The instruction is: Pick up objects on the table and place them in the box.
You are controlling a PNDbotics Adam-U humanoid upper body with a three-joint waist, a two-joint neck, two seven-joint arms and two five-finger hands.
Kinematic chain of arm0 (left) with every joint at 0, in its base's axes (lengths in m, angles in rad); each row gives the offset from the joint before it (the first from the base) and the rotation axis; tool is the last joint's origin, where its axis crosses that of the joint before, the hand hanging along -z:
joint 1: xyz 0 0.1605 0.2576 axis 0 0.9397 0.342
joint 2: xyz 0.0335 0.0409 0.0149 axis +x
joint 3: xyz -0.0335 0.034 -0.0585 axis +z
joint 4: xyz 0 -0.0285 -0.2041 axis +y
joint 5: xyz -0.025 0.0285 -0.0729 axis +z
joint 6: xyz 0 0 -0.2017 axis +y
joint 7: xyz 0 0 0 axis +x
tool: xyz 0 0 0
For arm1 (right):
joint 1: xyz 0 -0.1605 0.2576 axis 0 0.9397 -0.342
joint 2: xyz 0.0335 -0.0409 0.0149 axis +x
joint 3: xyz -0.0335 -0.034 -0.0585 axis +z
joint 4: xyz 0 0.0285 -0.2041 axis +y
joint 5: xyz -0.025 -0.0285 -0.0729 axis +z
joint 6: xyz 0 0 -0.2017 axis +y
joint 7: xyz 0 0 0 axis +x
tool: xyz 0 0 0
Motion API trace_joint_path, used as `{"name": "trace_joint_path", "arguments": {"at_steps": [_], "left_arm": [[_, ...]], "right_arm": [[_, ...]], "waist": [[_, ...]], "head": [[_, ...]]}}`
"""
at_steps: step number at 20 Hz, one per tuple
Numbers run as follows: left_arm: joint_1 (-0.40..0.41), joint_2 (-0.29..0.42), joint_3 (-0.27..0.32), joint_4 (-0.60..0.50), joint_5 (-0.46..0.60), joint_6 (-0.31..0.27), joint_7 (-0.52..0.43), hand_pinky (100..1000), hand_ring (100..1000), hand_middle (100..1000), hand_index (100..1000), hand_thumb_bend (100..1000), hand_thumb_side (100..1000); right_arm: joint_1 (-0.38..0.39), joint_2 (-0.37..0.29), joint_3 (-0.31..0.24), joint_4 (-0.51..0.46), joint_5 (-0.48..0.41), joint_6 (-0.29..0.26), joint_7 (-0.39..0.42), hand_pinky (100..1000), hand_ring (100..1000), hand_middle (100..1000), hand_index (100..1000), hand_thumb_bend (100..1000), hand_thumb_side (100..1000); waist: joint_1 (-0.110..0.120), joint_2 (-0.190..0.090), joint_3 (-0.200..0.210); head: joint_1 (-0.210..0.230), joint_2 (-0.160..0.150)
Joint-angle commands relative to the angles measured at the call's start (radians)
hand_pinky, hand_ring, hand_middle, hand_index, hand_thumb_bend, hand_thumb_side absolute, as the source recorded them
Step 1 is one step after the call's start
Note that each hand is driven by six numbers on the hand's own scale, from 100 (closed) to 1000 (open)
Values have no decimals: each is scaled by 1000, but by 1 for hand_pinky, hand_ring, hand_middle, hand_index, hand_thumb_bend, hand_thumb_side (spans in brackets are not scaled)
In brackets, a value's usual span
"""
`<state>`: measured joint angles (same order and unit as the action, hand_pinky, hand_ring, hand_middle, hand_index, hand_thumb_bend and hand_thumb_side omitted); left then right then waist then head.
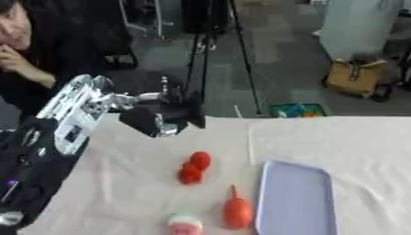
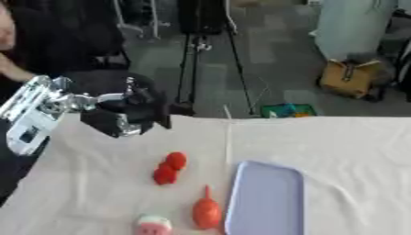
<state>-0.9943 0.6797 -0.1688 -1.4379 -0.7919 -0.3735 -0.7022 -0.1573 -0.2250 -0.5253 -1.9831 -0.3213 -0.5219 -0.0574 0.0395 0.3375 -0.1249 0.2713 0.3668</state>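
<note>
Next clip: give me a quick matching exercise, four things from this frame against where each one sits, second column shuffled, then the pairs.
Things:
1. red lumpy object
2. orange round object with a thin stem
3. lavender tray
4. left hand

Places:
A. raised over the table's far left edge
B. on the cloth, right of the other items
C. middle of the cloth, farthest of the small items
D. just left of the tray

Pairs: 1-C, 2-D, 3-B, 4-A

White tablecloth (image 1: 345, 137), black tripod (image 1: 198, 69), yellow bag (image 1: 353, 78) on grey floor (image 1: 281, 55)
</note>
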Motion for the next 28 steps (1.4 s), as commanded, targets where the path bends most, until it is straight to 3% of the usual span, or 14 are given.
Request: {"name": "trace_joint_path", "arguments": {"at_steps": [1,15,28], "left_arm": [[-39,-6,-7,-21,16,-9,-21,1000,1000,831,590,100,849],[-151,-151,-72,-8,51,-51,-101,1000,1000,829,588,100,861],[-159,-287,-105,107,-11,-70,-92,1000,1000,830,588,100,908]], "right_arm": [[-1,-34,1,-17,-11,7,2,675,733,662,824,100,587],[-6,-43,15,-17,-23,26,14,677,734,662,824,100,585],[-27,-45,27,-17,-49,33,28,681,734,661,824,100,583]], "waist": [[0,-28,-4],[13,-44,-28],[17,-35,-71]], "head": [[5,3],[25,13],[37,12]]}}
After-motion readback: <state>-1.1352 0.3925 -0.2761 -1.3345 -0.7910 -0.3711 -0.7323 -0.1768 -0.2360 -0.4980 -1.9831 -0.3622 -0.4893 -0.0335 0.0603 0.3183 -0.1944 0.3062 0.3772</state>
